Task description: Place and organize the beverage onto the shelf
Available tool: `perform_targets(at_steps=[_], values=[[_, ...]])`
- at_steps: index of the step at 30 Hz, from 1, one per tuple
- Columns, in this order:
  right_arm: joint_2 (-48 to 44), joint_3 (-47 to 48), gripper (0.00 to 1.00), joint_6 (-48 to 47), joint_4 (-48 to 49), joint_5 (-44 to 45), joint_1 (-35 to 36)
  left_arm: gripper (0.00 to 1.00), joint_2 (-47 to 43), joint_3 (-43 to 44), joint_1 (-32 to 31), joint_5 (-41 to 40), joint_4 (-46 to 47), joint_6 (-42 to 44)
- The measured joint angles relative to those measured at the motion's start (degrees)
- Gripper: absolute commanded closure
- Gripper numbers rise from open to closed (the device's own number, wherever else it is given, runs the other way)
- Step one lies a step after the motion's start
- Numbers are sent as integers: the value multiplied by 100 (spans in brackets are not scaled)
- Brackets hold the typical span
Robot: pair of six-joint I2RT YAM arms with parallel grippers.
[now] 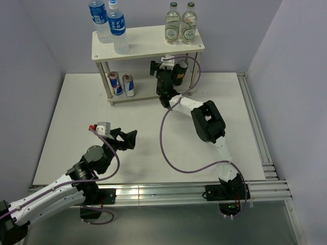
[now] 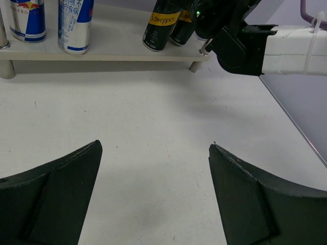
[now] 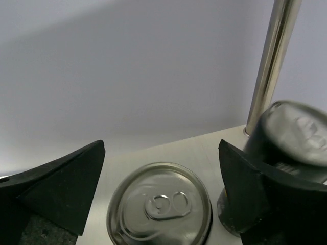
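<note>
White tabletop (image 1: 102, 117), pale grey-lilac walls all round. Cream-white two-tier shelf (image 1: 148, 47) with thin round legs stands at the far edge of the table. Top board: two clear plastic water bottles with blue labels and caps (image 1: 116, 25) at the left end, upright and side by side; two clear green-capped bottles (image 1: 181, 24) at the right end. Lower board (image 2: 112, 51): two slim blue-and-silver cans (image 1: 122, 84) upright on the left, two dark cans with yellow bands (image 2: 161, 25) on the right, close together. Right gripper (image 3: 161, 153) reaches in under the top board at the right end, jaws apart. One dark can's silver top (image 3: 159, 204) sits between the fingers with a gap on each side, not gripped. The other dark can (image 3: 294, 138) is just past the right-hand finger, near a shiny shelf leg (image 3: 268, 66). Left gripper (image 2: 154, 145) is over bare table, well apart from the shelf, jaws wide apart, holding nothing.
</note>
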Motion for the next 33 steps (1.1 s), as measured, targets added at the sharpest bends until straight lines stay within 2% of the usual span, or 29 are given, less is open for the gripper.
perform_targets(at_steps=[25, 33], values=[[-400, -682, 0, -125, -39, -105, 376, 9, -127, -52, 0, -13, 20, 4], [-1139, -1554, 0, -243, 31, 157, 459, 9, -136, -90, 0, -13, 24, 28]])
